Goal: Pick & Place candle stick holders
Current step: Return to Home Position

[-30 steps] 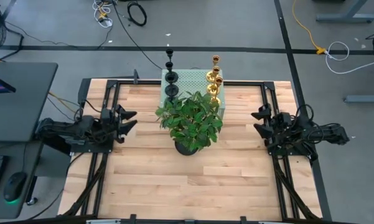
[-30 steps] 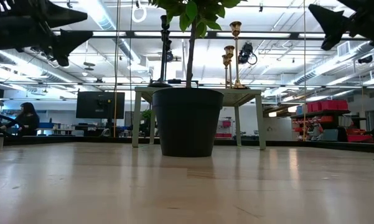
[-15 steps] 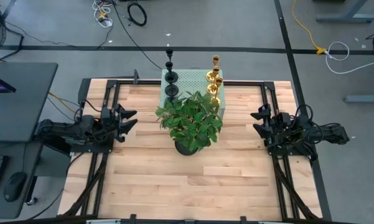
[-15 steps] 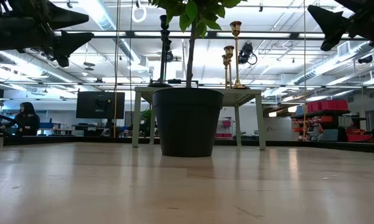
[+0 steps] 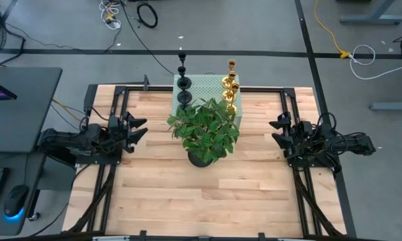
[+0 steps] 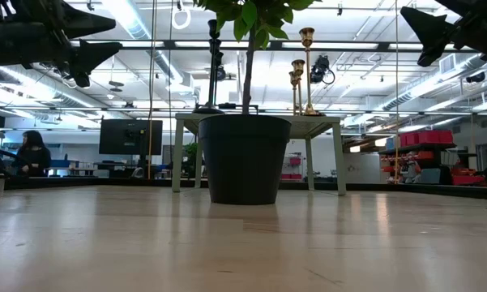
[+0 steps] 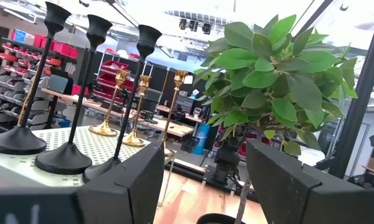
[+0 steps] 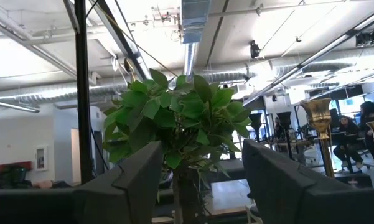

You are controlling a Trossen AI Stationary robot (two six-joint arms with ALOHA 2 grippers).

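Three matte black candlesticks [image 5: 183,82] and three shiny gold candlesticks [image 5: 230,86] stand on their round bases on the pale green perforated box [image 5: 205,87] at the table's far edge. They also show in the left wrist view, black [image 7: 81,93] and gold [image 7: 140,106]. My left gripper [image 5: 138,130] is open and empty at the table's left edge, held above the table. My right gripper [image 5: 278,131] is open and empty at the right edge, also raised.
A leafy green plant in a black pot [image 5: 204,130] stands mid-table, just in front of the box, between the two grippers. The wooden tabletop [image 5: 207,194] stretches toward the near edge. A person [image 6: 32,154] sits in the room beyond the table.
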